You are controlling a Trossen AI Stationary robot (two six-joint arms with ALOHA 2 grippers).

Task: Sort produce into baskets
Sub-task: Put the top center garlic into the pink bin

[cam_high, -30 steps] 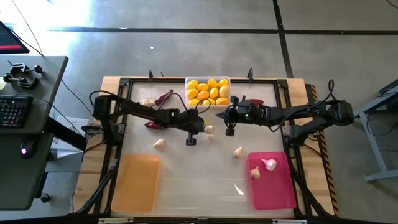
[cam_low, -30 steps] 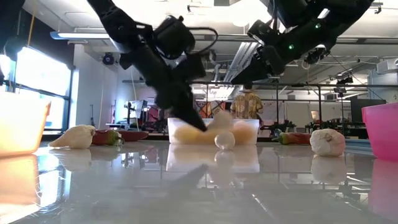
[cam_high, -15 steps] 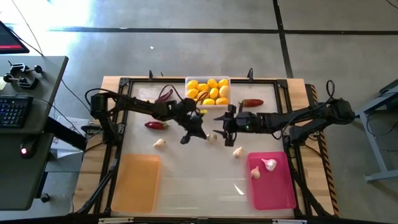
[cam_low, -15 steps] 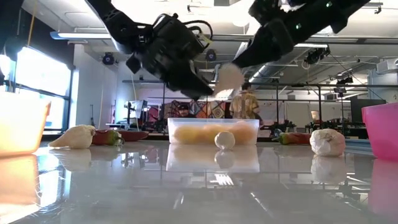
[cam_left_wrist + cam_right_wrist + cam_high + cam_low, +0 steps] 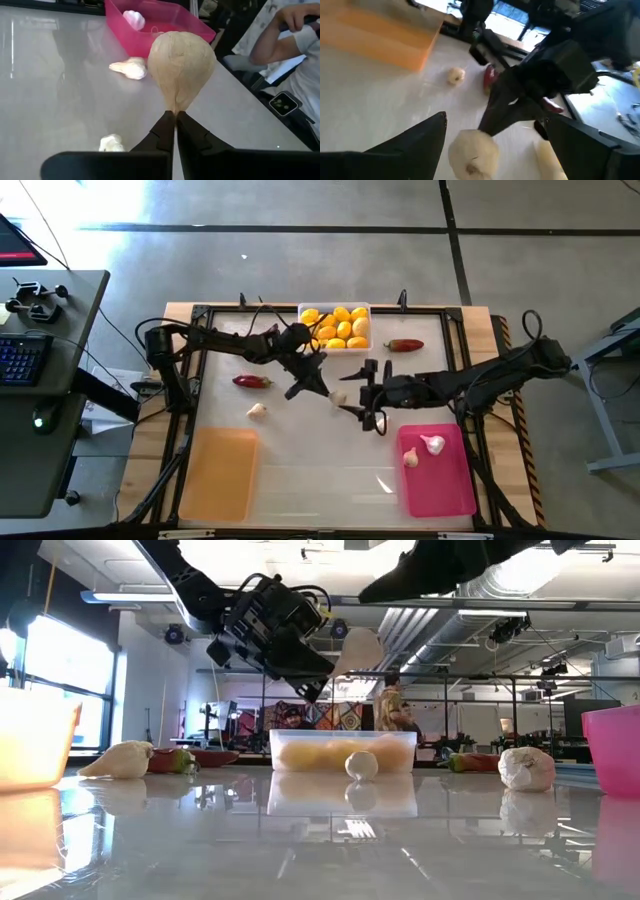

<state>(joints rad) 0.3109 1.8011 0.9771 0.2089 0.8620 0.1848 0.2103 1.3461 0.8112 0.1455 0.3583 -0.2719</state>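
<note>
My left gripper [image 5: 327, 390] is shut on a whitish garlic bulb [image 5: 181, 70] above the middle of the table. The low view shows that bulb [image 5: 357, 650] high over the tabletop. My right gripper [image 5: 362, 394] is open and faces the bulb [image 5: 472, 152] from the right, its fingers standing on either side without touching. Lemons fill the clear tray [image 5: 303, 310] at the far edge. The orange tray [image 5: 220, 470] sits near left. The pink tray [image 5: 440, 480], near right, has two garlic bulbs in it. Loose garlic [image 5: 257, 410] and chilies [image 5: 252, 381] lie on the table. My left gripper pinches the garlic's narrow stem end [image 5: 172, 107] between its two fingertips. The fingers come from the table's left, slanting slightly downward. The bulb sticks out beyond the fingertips, lifted clear of the table.
A second chili [image 5: 404, 345] lies right of the clear tray. More garlic [image 5: 361, 765] [image 5: 526, 768] rests on the table under and beside the grippers. A person sits beyond the table's edge [image 5: 295, 55]. Bare tabletop lies between the orange and pink trays.
My left gripper has risen from the table with the garlic and tipped from pointing down toward level. The bulb is lifted clear. My right gripper has moved toward the near edge, up to the bulb, and opened wide.
</note>
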